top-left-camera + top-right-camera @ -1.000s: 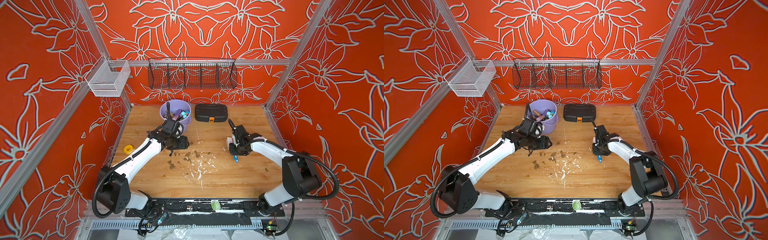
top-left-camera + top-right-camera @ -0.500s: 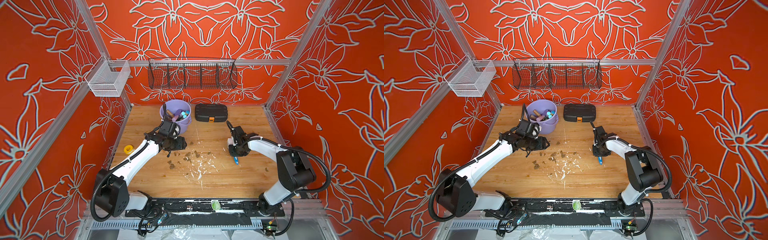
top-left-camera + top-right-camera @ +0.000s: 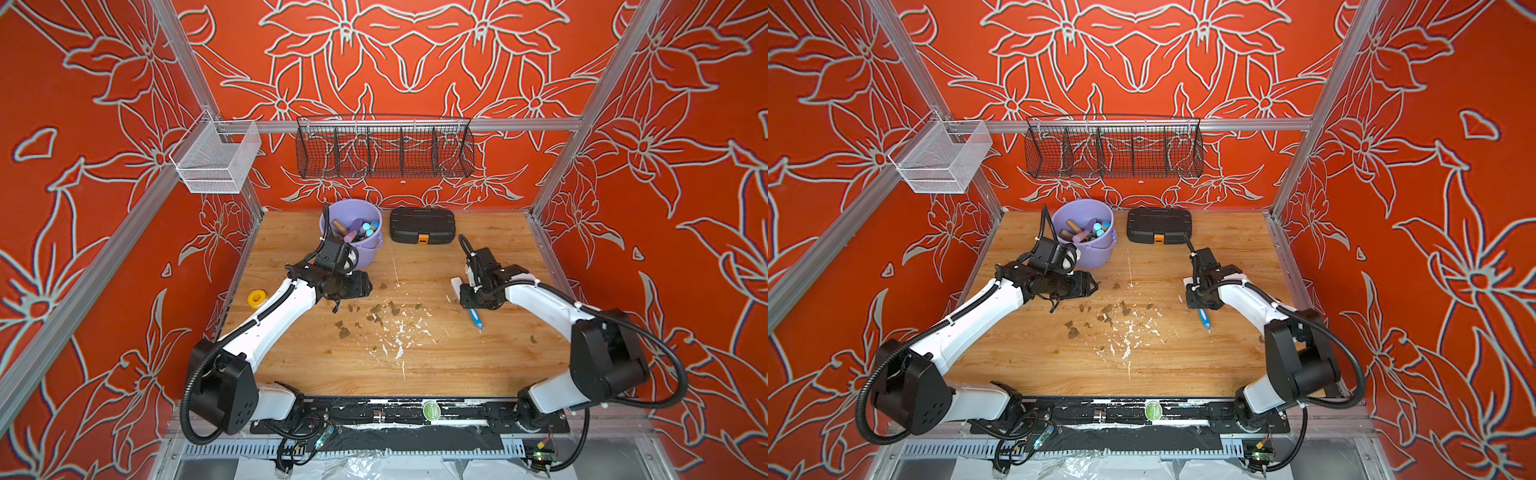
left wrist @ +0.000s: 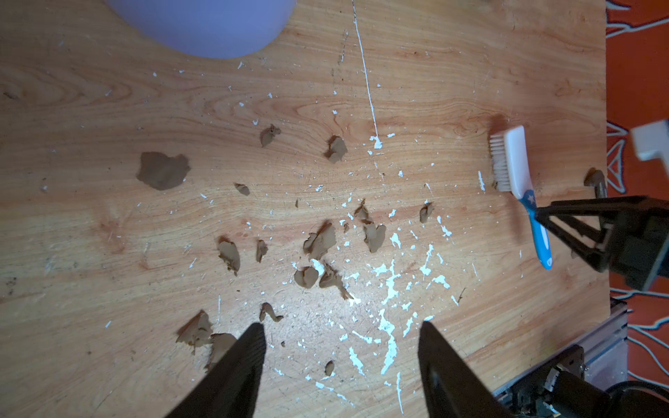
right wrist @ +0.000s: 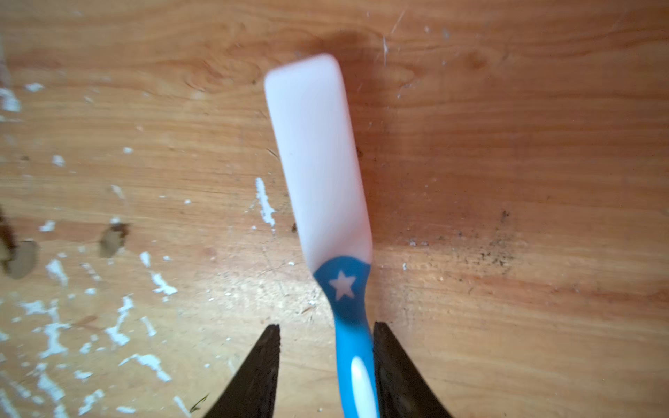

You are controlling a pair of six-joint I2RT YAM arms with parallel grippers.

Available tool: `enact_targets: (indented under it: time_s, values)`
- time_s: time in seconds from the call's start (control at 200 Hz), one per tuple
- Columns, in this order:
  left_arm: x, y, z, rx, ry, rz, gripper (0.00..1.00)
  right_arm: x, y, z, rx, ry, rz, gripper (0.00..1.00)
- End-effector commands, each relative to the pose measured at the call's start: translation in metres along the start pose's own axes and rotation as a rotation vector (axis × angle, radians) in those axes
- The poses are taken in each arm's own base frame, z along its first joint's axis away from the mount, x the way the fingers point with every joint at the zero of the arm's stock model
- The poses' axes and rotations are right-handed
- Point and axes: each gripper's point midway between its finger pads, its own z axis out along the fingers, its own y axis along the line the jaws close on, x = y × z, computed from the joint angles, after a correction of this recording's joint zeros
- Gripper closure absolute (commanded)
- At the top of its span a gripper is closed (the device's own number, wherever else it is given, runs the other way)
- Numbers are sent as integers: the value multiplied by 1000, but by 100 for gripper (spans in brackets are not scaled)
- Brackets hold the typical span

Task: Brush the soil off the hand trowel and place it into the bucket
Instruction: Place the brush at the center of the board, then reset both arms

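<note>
The lavender bucket stands at the table's back left with several tool handles sticking up in it. I cannot tell which one is the hand trowel, and no blade shows. Brown soil lies in clumps mid-table. My left gripper hangs open over the clumps, holding nothing. A white-headed brush with a blue handle lies on the table. My right gripper is open around its handle, which rests near one finger.
A black case with an orange latch sits right of the bucket. A yellow tape roll lies at the left edge. White flecks dot the middle. A black wire basket and a white mesh basket hang on the walls.
My right gripper's jaws have parted from the brush handle, and the brush now lies on the table. The left jaws have widened slightly, and both arms have barely shifted.
</note>
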Motion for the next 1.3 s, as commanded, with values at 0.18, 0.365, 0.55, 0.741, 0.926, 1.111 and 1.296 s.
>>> enact_targets:
  time_s: [0.18,0.365,0.55,0.741,0.926,1.111,1.296]
  values:
    - [-21,27,-36,-159,-160,-26,2,-32,36,-98,-242,-241,23,42]
    - [-43,73,-90,-413,-430,-87,3,-43,34,-117,-223,-300,-14,3]
    - [-48,109,-126,-527,-792,-56,3,-52,15,-117,-132,-408,-3,3]
    - [-35,148,-117,-715,-876,50,3,-56,11,-112,-127,-533,-55,3]
    - [-32,191,-54,-704,-775,-11,3,-61,9,-110,-129,-695,-110,3]
    - [-39,212,-23,-769,-731,-4,3,-62,-45,-87,217,-650,-139,3]
    - [-45,217,-5,-669,-637,1,3,-62,-88,-50,386,-646,-115,3]
